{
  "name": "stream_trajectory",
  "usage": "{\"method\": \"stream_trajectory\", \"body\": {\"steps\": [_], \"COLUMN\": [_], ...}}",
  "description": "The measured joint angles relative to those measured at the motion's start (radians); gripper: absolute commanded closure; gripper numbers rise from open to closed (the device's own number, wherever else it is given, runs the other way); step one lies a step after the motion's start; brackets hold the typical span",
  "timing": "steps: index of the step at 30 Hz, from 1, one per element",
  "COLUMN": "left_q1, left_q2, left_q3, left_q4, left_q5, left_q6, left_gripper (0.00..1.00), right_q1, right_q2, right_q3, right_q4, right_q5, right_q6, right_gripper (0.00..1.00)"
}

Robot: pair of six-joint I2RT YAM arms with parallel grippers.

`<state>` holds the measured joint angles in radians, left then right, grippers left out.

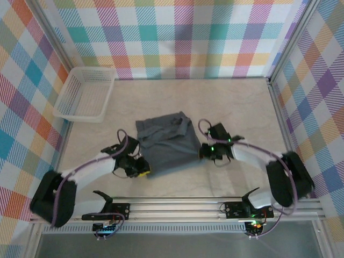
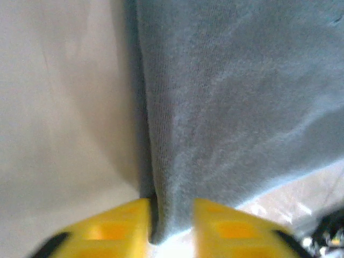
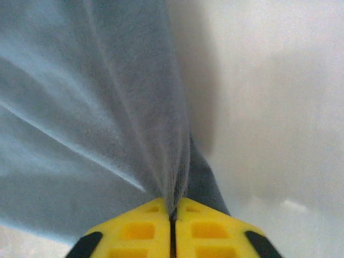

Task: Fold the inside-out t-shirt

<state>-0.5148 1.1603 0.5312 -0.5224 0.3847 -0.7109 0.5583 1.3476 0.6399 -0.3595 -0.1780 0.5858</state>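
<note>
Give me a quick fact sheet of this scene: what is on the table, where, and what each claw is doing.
cloth: slate blue-grey t-shirt, partly folded into a rough rectangle, mid-table
left gripper: letting go of the t-shirt's near left edge
right gripper: pinching the t-shirt's right edge
container: white mesh basket, far left corner, apart from the t-shirt
surface: pale table with plaid walls around it

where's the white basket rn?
Top view: the white mesh basket sits in the table's far left corner, beside the left plaid wall, apart from the blue-grey t-shirt lying mid-table.
</note>
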Motion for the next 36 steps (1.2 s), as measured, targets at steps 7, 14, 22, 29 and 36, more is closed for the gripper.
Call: {"method": "stream_trajectory", "body": {"steps": [7,14,22,29,36], "left_q1": [-0.024,0.095,0.143,0.151,0.156], "left_q2": [-0.182,0.077,0.319,0.441,0.426], "left_q3": [0.131,0.28,0.399,0.403,0.405], "left_q4": [-0.198,-0.109,0.011,0.08,0.079], "left_q5": [-0.088,-0.101,-0.185,-0.191,-0.185], "left_q6": [-0.066,-0.026,0.048,0.068,0.069], "left_gripper": [0.25,0.27,0.29,0.77,0.99], "right_q1": [0.073,0.069,0.045,0.037,0.016], "right_q2": [-0.361,-0.079,0.19,0.301,0.309], "right_q3": [-0.071,0.252,0.36,0.406,0.462], "right_q4": [-0.168,-0.145,-0.073,-0.036,-0.037], "right_q5": [0.04,0.074,0.092,0.083,0.071], "right_q6": [0.23,0.293,0.34,0.346,0.349], "right_gripper": [0.37,0.38,0.5,0.92,1.0]}}
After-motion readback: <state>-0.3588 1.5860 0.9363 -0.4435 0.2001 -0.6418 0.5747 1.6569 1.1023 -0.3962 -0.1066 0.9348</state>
